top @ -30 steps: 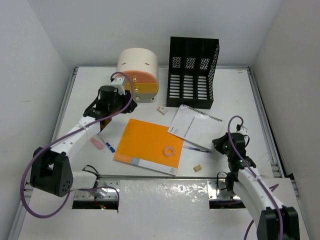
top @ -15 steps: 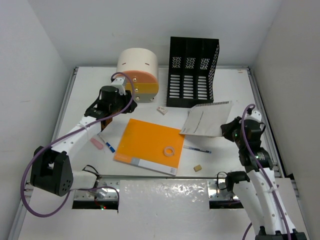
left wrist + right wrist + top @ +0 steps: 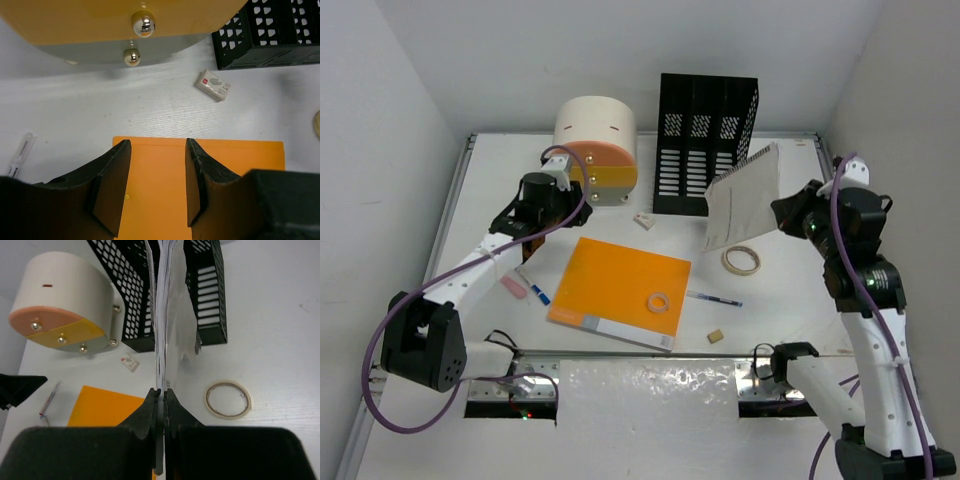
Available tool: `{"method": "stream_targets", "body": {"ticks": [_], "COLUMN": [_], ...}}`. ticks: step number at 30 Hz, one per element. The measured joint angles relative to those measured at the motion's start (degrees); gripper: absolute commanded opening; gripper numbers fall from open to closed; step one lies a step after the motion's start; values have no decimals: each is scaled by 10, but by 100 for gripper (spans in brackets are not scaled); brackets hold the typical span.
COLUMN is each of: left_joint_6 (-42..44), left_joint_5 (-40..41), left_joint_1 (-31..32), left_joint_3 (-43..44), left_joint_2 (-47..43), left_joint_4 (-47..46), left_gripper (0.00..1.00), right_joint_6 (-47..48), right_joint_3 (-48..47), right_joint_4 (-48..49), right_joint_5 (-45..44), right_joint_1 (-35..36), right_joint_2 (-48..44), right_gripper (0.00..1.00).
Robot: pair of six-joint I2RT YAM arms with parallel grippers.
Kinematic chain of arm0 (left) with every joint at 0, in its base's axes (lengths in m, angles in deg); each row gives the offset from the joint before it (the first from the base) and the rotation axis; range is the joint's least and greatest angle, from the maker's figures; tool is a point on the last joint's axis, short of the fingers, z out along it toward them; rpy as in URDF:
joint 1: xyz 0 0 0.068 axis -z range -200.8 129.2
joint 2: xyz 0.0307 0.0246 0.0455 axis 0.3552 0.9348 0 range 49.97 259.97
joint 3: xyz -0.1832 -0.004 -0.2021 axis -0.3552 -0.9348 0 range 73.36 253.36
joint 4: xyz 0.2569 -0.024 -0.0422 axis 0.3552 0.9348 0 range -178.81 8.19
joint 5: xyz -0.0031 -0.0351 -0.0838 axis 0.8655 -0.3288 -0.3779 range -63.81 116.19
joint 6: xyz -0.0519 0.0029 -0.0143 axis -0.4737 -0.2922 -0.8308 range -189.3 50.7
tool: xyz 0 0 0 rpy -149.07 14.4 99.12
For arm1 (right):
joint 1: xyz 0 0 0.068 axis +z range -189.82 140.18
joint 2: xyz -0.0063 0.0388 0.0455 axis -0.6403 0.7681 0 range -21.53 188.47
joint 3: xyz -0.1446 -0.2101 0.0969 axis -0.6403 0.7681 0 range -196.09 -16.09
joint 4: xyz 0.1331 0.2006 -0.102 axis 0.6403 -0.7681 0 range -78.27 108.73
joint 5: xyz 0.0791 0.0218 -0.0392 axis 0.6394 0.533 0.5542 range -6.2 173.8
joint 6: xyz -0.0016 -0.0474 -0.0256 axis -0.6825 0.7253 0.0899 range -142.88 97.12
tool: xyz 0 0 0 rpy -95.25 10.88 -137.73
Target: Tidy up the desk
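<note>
**Right arm holds one notebook up; left arm hangs spread over the folder**

The white rectangular tabletop [image 3: 500, 170] lies under both of my arms, with its shiny foil strip at the near edge between their bases. My right end effector [image 3: 161, 390] is pinched together on the right edge of one white spiral-bound notebook [image 3: 740, 195]. The notebook is lifted off the surface and stands roughly on edge, just in front of the single black mesh file rack [image 3: 705, 145] with three slots. From the wrist view I cannot tell whether the pages reach into a slot.

My left end effector [image 3: 156, 146] has its fingers apart with nothing between them, above the far edge of the one flat orange folder [image 3: 620, 290].

I count two tape rings: a small one [image 3: 659, 301] on the folder and a larger one [image 3: 742, 260] on the tabletop below the notebook. There is also one of each of these:

- blue pen [image 3: 715, 297]
- small tan block [image 3: 716, 336]
- small white box [image 3: 642, 221]
- pink eraser [image 3: 513, 289]
- blue-capped marker [image 3: 539, 295]
- round cream drawer unit [image 3: 595, 130] at the back
</note>
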Motion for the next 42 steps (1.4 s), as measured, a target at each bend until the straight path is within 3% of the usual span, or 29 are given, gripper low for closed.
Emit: {"method": "stream_targets", "body": {"ticks": [9,27,42], "left_joint_6": [0,0,4], "left_joint_5": [4,16,34], "left_joint_1": [0,0,0], "left_joint_3": [-10,-17,-17], "left_joint_2": [1,35,40], "left_joint_4": [-3,-10,-7], "left_gripper": [40,40,40], "right_joint_6": [84,221,243], "right_joint_3": [-134,-186,-265], "right_joint_4": [43,149,198], "right_joint_5": [35,8,16], "right_joint_1": [0,0,-12], "right_joint_2": [97,301,399], "right_gripper": [0,0,0]}}
